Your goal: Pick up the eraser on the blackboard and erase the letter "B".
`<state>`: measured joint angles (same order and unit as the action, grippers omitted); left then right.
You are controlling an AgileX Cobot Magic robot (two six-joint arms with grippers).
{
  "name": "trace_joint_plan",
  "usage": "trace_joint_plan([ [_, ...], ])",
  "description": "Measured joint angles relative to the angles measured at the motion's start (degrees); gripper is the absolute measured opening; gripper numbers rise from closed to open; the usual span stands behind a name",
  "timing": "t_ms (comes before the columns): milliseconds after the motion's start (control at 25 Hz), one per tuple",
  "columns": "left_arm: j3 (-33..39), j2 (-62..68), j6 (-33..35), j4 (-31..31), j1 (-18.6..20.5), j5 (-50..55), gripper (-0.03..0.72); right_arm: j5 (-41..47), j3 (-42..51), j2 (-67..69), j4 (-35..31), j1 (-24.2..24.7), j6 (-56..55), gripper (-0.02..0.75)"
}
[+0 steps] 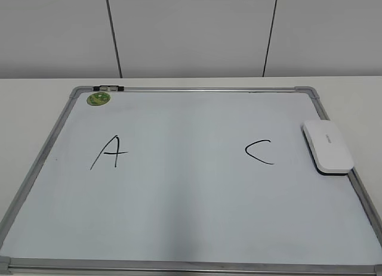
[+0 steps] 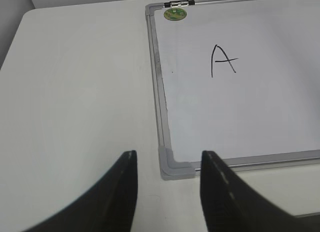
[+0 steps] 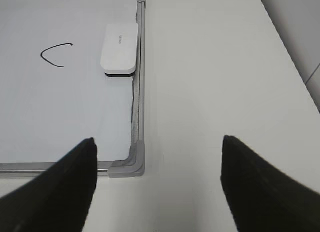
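Note:
The blackboard (image 1: 179, 216) is a white board in a grey frame, flat on the table. The white eraser (image 1: 326, 146) lies on its right edge, beside the frame; it also shows in the right wrist view (image 3: 119, 47). A black "A" (image 1: 108, 152) and a black "C" (image 1: 260, 151) are on the board. No letter "B" shows between them; that patch is blank. My left gripper (image 2: 167, 164) is open and empty above the board's near left corner. My right gripper (image 3: 158, 152) is open wide and empty above the near right corner. Neither gripper shows in the exterior view.
A round green sticker (image 1: 98, 99) sits at the board's far left corner by a metal clip (image 1: 108, 87). The pale table (image 3: 215, 81) extends right of the board and left of it (image 2: 80, 91). A panelled wall (image 1: 191, 31) stands behind.

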<state>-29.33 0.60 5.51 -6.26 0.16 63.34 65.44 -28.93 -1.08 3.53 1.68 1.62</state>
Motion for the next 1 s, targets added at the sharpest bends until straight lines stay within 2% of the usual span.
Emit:
trace_joint_plan([
  [1000, 0.0, 0.0, 0.0, 0.0, 0.0, 0.0, 0.27, 0.0, 0.0, 0.0, -0.1, 0.0, 0.0, 0.591],
])
